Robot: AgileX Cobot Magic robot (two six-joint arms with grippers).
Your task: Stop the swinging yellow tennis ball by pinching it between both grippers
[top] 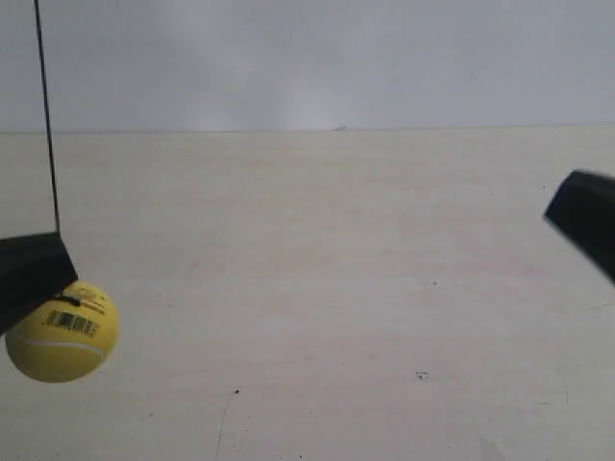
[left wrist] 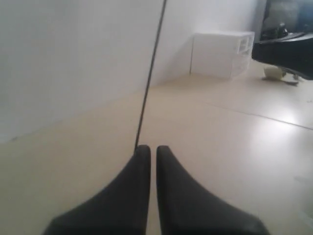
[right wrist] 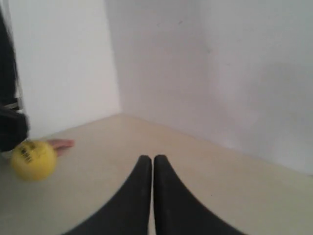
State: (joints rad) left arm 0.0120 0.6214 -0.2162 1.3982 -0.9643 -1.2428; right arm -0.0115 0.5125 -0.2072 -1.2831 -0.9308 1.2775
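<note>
Nearest the lens, the matte-black, wedge-jawed left gripper shows its jaws drawn almost together, only a thin slit between them and nothing held. It sits at the exterior view's left.

Under everything spreads the pale, wood-grained tabletop. The matching black right gripper is by the tabletop's opposite edge, at the exterior view's right. Its jaws are likewise nearly closed and empty.

The smooth bright-yellow tennis ball with the barcode label hangs low near the tabletop's edge at the exterior view's left. It seems to rest against the underside of the left gripper's tip, well apart from the right gripper. Its thin black string rises just past the left tips.

To pinch well, I judge the right gripper should cross at ball height and meet the ball's free side squarely, while the left braces level with the ball's middle rather than its top.
</note>
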